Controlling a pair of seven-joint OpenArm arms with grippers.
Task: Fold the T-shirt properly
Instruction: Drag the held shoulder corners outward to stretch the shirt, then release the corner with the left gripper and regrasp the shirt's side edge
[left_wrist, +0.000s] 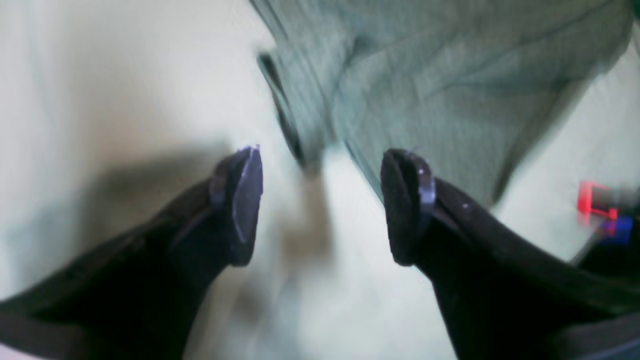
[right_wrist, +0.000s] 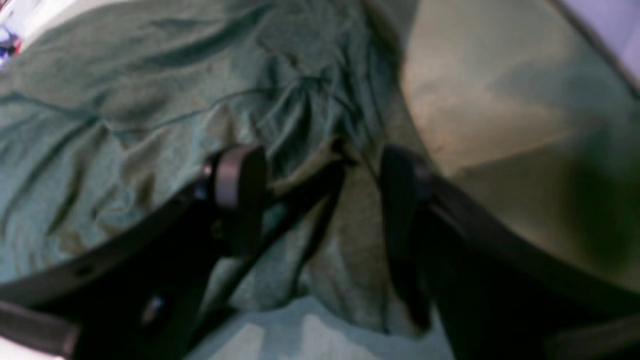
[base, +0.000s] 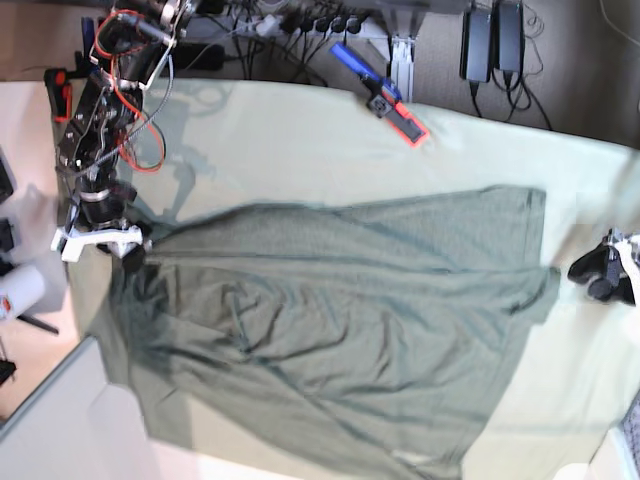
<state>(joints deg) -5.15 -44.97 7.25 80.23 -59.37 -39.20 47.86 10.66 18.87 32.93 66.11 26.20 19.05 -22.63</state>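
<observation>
Lying spread across the mint tablecloth (base: 300, 130), the T-shirt (base: 330, 320) runs its long axis left to right in the base view, wrinkled, one straight edge at that view's right and a rumpled end at its left. Its near corner overhangs the table's front edge. Bare cloth lies open beyond the far edge and right of the shirt.

Left gripper (left_wrist: 320, 200): jaws wide apart, nothing between them, over bare cloth just off a shirt edge; view blurred.

Right gripper (right_wrist: 320, 200): jaws apart over bunched fabric, a fold lying between them; no pinch visible.

A red-and-blue tool (base: 390, 100) sits on the far cloth.
</observation>
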